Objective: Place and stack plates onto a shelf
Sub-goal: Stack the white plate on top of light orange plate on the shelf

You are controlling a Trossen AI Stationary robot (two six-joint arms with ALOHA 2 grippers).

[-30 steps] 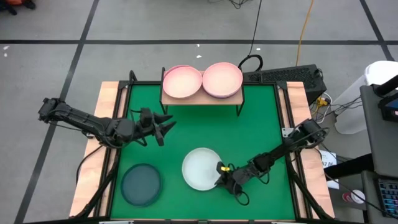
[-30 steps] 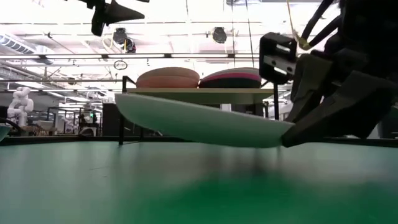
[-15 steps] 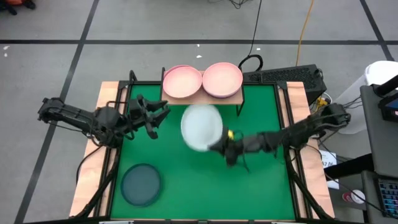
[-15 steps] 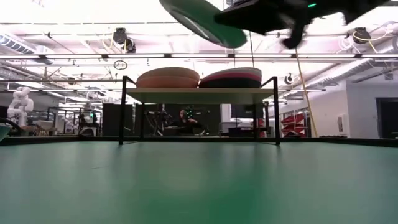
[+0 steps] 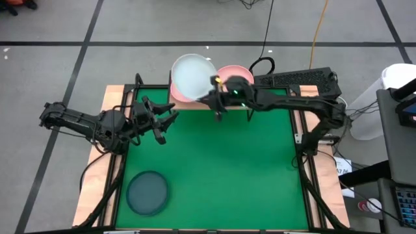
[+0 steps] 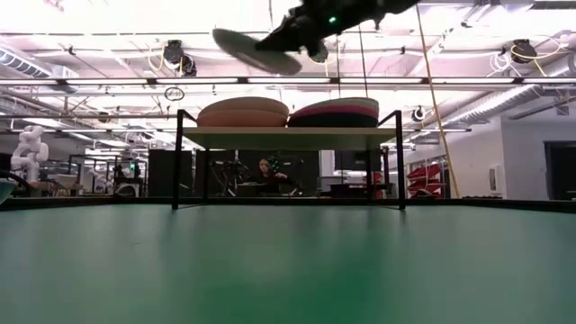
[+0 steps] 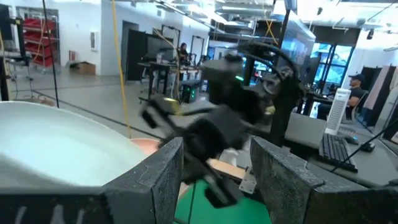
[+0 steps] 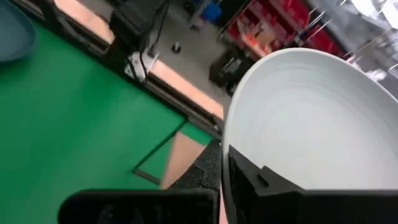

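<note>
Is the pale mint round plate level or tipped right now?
Tipped. The pale mint round plate, clamped at its rim by the right gripper, slants in the low view above the wooden shelf.

bright, even overhead light; ceiling lamps [image 6: 175,54] glare white in the low view. motion blur smears the right gripper [image 7: 205,134]; the pale plate [image 8: 311,118] above its fingers looks washed out.
</note>
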